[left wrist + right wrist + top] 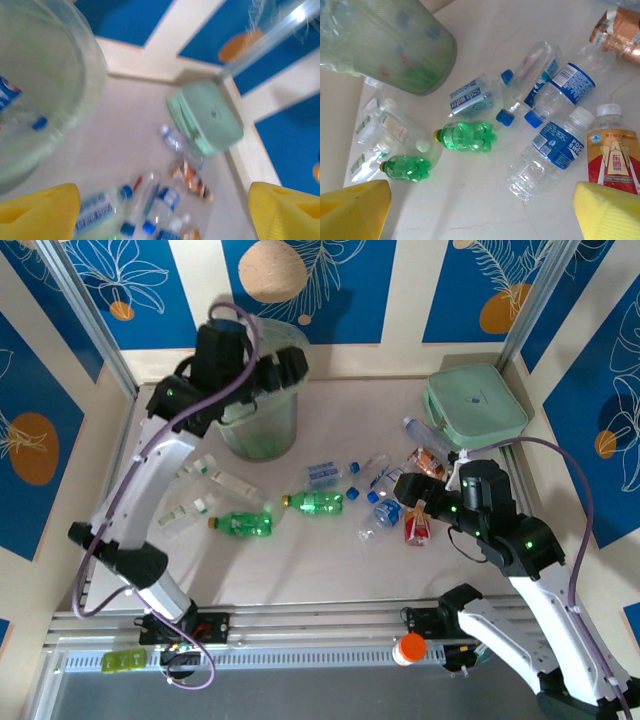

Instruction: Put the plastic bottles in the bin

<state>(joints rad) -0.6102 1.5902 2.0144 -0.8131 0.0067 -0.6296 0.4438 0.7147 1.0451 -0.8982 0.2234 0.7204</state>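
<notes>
The bin (258,410) stands at the back left, and a blue-labelled bottle (7,95) lies inside it. My left gripper (280,375) hangs over its rim, open and empty, its yellow fingertips (40,210) wide apart. Two green bottles (318,503) (245,524) lie mid-table. Several clear blue-capped bottles (380,502) and a red-labelled one (417,527) are clustered at the right. My right gripper (412,498) hovers above that cluster, open and empty. In the right wrist view, bare table lies between its pads (605,210), with a blue-labelled bottle (555,145) just ahead.
A mint-green case (475,405) lies in the back right corner with a clear bottle (425,432) beside it. Small clear bottles lie left of the green bottles. Metal rails (300,625) run along the near edge, with an orange-capped item (410,648) on them.
</notes>
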